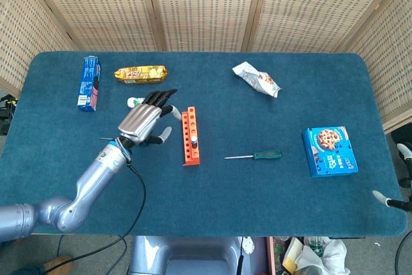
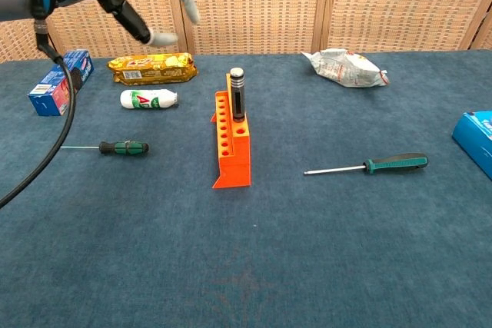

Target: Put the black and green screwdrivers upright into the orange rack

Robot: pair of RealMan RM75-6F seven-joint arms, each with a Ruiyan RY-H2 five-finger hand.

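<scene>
We see a blue felt-covered table (image 1: pixel 212 204) backed by woven wicker screens (image 1: pixel 199 4). Left hand (image 1: pixel 143 122) hovers with fingers spread, holding nothing, beside the orange rack (image 1: pixel 190 137); we can see the right hand's fingers at the right edge of the head view.

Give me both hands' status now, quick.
Left hand: open, fingers spread, holding nothing.
Right hand: open, partly in view at the right edge.

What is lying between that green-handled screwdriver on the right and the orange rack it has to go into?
Nothing visible. The green-handled screwdriver lies flat on bare blue cloth to the right of the orange rack, with only open table between them. The chip bag sits farther back, off that path.
</scene>
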